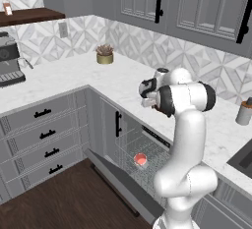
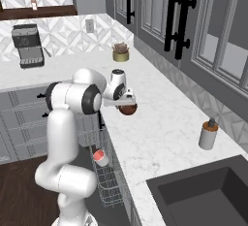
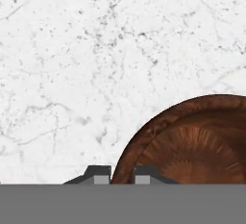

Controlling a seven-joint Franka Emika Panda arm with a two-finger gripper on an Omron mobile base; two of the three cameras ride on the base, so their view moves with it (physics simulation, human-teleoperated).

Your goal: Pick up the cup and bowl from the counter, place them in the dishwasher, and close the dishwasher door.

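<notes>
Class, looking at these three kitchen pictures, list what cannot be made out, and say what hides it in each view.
- Left base view: the bowl's place is hidden behind the arm.
- Hand view: the bowl is cut by the right edge; whether the gripper actually clamps its rim is unclear.
- Right base view: the dishwasher door is hidden; the cup is partly behind rack wires.

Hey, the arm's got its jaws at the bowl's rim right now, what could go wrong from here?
1. In the hand view the gripper straddles just the rim of the bowl; such a thin edge grip may let it tilt or slip.
2. The cup already sits in the rack of the dishwasher; the bowl might knock it when set in.
3. The dishwasher door lies open low beside the arm and could be bumped.
</notes>
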